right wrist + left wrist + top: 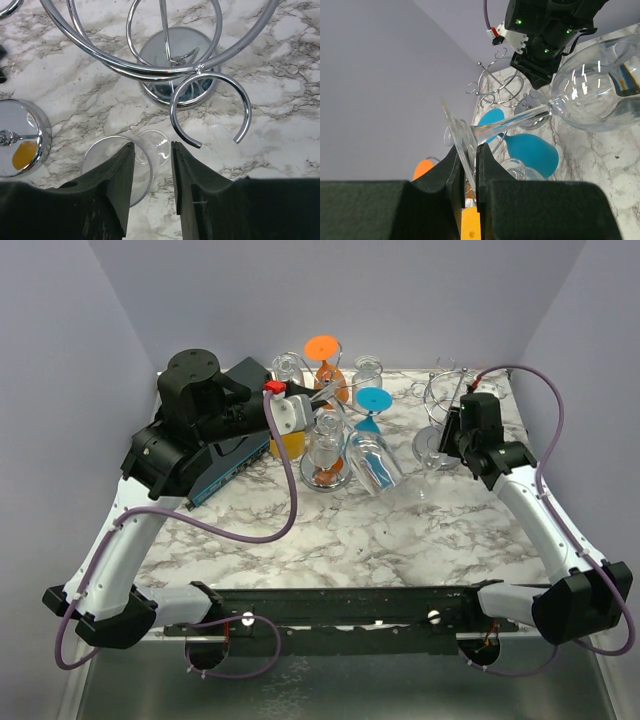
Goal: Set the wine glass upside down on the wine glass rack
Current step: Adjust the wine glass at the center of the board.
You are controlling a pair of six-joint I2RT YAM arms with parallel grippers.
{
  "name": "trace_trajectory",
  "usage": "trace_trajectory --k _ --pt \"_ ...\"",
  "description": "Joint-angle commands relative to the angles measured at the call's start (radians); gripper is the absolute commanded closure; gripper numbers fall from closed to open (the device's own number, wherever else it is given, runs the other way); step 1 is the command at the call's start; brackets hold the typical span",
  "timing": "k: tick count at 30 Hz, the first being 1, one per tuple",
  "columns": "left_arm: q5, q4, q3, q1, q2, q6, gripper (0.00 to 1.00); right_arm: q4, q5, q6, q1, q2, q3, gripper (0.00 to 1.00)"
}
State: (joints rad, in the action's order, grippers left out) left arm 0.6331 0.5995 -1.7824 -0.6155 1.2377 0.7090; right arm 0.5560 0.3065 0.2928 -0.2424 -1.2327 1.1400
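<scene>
My left gripper [308, 402] [467, 150] is shut on the flat foot of a clear wine glass [372, 462] [600, 95]. The glass hangs tilted over the table, stem slanting up to the fingers, bowl low and to the right. The chrome wine glass rack [450, 398] [150, 55] stands at the back right with its ring arms bare. My right gripper [452, 438] [152, 146] hovers beside the rack's base, jaws apart. Below it sits a second clear glass [100, 160], whose rim passes between the fingers without a grip on it.
A second chrome stand [328, 472] in the middle carries an orange glass [323, 348] and a blue glass [373, 400] [532, 155]. A dark blue box [232, 445] lies behind the left arm. Purple walls close in at the back and sides.
</scene>
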Motion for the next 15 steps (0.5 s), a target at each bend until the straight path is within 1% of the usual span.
trace_trajectory --k 1,4,6,8,10,11,15 --pt "0.027 -0.046 0.013 -0.004 -0.033 0.006 1.0 -0.05 -0.04 -0.014 0.006 -0.013 -0.027 0.6" --pt "0.027 -0.045 0.014 -0.004 -0.034 0.004 1.0 -0.048 -0.058 -0.019 0.007 -0.019 -0.04 0.64" --pt "0.027 -0.046 0.012 -0.004 -0.034 0.004 1.0 -0.043 -0.077 -0.023 0.006 -0.024 -0.05 0.72" --pt "0.027 -0.045 0.014 -0.004 -0.034 0.004 1.0 -0.022 -0.087 -0.025 0.006 -0.03 -0.052 0.82" --pt "0.027 -0.046 0.019 -0.004 -0.035 0.005 1.0 0.0 -0.085 -0.032 0.006 -0.029 -0.049 0.95" --pt "0.027 -0.045 0.02 -0.004 -0.035 0.006 1.0 0.018 -0.076 -0.033 0.007 -0.023 -0.042 1.0" --pt "0.024 -0.044 0.021 -0.004 -0.035 0.015 1.0 0.09 -0.015 -0.057 0.008 0.036 0.004 1.0"
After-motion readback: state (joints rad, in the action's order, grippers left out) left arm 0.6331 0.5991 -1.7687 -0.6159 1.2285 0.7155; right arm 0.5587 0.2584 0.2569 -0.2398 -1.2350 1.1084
